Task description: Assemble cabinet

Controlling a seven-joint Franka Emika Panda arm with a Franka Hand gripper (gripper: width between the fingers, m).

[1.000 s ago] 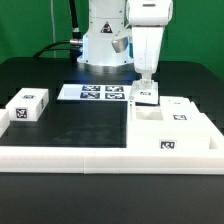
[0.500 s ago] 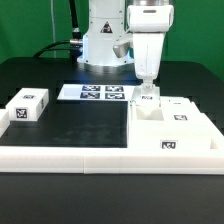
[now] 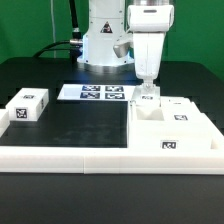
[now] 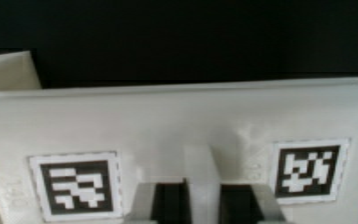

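The cabinet (image 3: 150, 136), a large white box with tags, lies at the exterior view's right. At its back left corner stands a small white tagged panel (image 3: 148, 96). My gripper (image 3: 147, 87) comes straight down onto that panel's top. In the wrist view the panel (image 4: 176, 120) fills the picture and shows two square tags. My gripper (image 4: 195, 205) sits between the tags. Its dark fingers (image 4: 158, 205) are nearly together, with a thin white strip of the panel between them. How far the panel reaches into the cabinet is hidden.
A small white tagged block (image 3: 28, 106) lies at the exterior view's left. The marker board (image 3: 100, 93) lies at the back by the robot's base. A long low white rail (image 3: 70, 158) runs along the front. The mat between them is black.
My gripper has sunk a little over the cabinet's back left corner during the first half second, then held still. Its jaws stayed shut throughout.
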